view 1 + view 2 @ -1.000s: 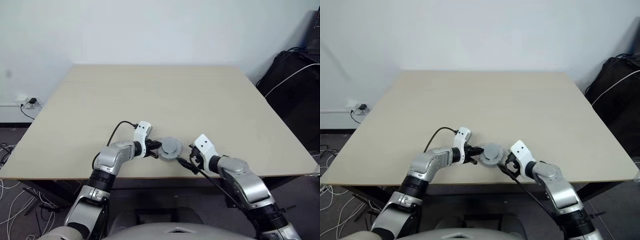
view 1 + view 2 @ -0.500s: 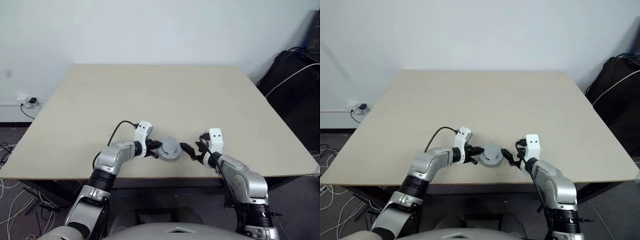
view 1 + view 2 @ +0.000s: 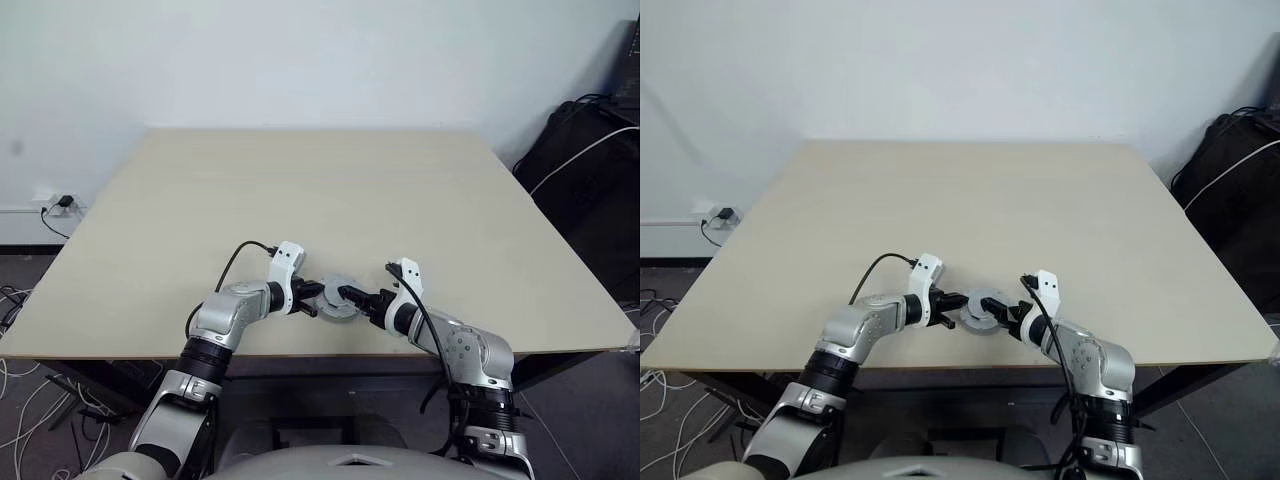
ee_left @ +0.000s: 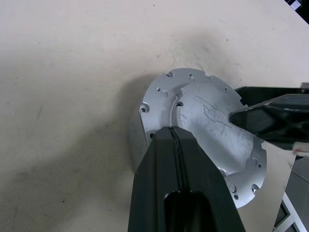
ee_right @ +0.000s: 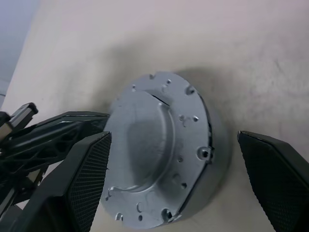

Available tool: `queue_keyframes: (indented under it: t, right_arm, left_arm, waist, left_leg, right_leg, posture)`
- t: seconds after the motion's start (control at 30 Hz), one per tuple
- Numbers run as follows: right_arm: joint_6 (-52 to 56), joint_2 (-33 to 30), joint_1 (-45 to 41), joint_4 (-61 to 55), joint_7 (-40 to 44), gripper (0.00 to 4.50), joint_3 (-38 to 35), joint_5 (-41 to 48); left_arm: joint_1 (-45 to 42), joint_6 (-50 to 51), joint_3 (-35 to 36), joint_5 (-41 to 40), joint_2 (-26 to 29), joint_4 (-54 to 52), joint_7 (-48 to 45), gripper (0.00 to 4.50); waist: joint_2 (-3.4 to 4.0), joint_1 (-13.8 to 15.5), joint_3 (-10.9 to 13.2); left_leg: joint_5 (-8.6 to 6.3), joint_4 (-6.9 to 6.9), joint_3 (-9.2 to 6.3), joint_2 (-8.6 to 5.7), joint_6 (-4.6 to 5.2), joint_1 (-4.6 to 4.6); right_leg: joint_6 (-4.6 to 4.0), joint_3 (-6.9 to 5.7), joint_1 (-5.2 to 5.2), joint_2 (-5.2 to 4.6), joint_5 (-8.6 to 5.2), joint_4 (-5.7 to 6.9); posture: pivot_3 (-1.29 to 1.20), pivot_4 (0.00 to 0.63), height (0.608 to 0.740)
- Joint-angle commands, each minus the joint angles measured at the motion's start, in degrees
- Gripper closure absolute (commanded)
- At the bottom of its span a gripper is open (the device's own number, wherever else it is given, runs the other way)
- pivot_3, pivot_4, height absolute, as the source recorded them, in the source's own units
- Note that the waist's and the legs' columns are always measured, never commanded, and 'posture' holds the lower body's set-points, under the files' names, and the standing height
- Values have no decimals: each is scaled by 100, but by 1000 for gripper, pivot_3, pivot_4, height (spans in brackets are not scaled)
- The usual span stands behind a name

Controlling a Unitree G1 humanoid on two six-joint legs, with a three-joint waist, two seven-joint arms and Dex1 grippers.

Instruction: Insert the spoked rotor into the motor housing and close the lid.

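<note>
**Silver lid flanked by both grippers near the desk's front edge**

The lid (image 5: 159, 154) is seen as a round disc of matte silver-grey metal, with its smooth face and raised centre turned up. Small drilled holes and shallow notches are spaced around its flat outer rim, and fine scratches are visible on the raised centre. It lies near the front edge of the pale beige desk (image 3: 330, 190), whose surface is dull and faintly scuffed. What is beneath the lid cannot be told.

The left gripper (image 4: 175, 135) is pressed together, its two black fingers meeting in a narrow wedge with only a thin seam between them; the tip rests on the lid's raised centre. Nothing is clasped between them.

The right gripper (image 5: 190, 179) is spread wide, its fingers (image 5: 89, 174) faced with a finely cross-hatched black pad. The lid is framed between the two pads, and no contact with its rim can be made out.
</note>
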Motion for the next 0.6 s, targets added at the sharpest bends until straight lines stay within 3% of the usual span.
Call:
queue_keyframes:
  t: [0.03,0.4,0.6]
  right_arm:
    - [158,58,-187,64,-13,56,-190,283]
    - [1176,475,-417,937,293,56,-1468,1802]
    - [1228,755,-359,908,303,56,-1558,2121]
  left_arm:
    - [-17,46,-140,3,-87,18,-69,4500]
    - [46,87,-140,38,-27,-21,-90,4500]
    - [90,109,-138,54,17,-54,-107,4500]
  waist:
    - [0,-4,0]
    - [4,-36,-2]
    - [12,-98,0]
  left_leg:
    - [0,0,1,0,0,0]
    - [0,-3,1,3,0,1]
    - [0,-5,1,5,0,1]
  right_leg:
    - [0,1,0,0,0,0]
    - [1,0,-1,1,1,0]
    - [1,1,-6,2,0,4]
  posture:
    - [0,0,740]
    - [0,0,740]
    - [0,0,740]
